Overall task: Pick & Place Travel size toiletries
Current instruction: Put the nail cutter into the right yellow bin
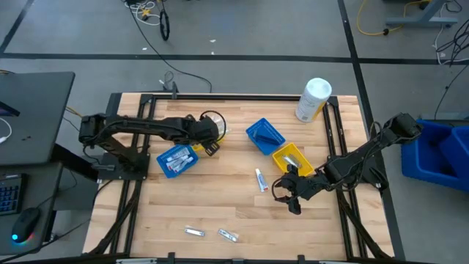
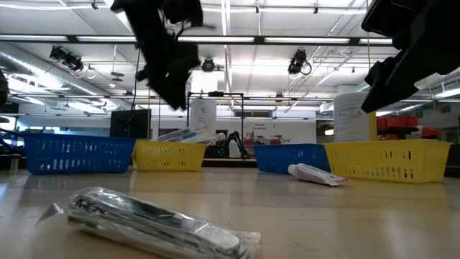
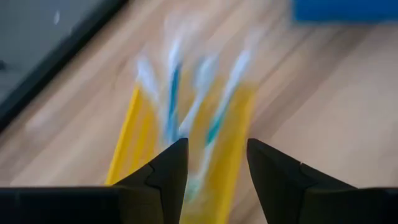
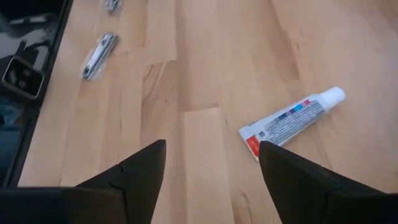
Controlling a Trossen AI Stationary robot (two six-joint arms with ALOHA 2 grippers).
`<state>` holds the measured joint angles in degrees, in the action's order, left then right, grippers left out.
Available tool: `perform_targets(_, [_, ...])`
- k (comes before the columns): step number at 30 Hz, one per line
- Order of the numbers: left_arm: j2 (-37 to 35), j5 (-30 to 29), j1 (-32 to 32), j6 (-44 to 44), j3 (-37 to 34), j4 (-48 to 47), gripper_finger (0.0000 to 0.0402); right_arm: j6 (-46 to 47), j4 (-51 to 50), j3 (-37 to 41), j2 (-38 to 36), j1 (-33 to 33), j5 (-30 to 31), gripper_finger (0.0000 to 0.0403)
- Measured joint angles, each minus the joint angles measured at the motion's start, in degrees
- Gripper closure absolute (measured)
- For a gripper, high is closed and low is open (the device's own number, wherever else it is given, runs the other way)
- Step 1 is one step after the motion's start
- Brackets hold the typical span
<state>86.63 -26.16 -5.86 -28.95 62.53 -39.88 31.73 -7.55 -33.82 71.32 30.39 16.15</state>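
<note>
Right hand nearest the loose toothpaste tube

Right hand (image 1: 292,192) spread, empty, right of centre; toothpaste tube (image 1: 260,178) flat on the table (image 1: 220,205) just up-left of it, long axis near-vertical in the high view; left hand (image 3: 216,163) spread over yellow bin (image 3: 127,149) holding toothbrushes (image 3: 177,99), upper left.

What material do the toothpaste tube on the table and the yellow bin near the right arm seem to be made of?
Toothpaste tube: probably soft plastic or laminate, glossy white with printed label, flat crimped end and a white cap.
Yellow bin: apparently rigid moulded plastic, judging by its uniform colour and slotted, lattice-like walls.
</note>
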Motion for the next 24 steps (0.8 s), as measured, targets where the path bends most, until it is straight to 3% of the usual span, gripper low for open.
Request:
perform_targets(9, [-0.5,-0.4,14.9,4.2,5.1,7.6,0.0232,7.5,1.6,0.0,3.6,0.0,5.0,0.0134])
perform_targets(16, [-0.3,-4.7,27.0,-1.1,5.1,9.2,0.0233,8.4,9.9,0.0,9.4,-0.5,9.4,0.0156])
perform_targets(24, [-0.3,-4.5,35.8,-6.1,5.1,13.3,0.0235,8.4,14.3,0.0,13.6,-1.5,8.8,0.0162])
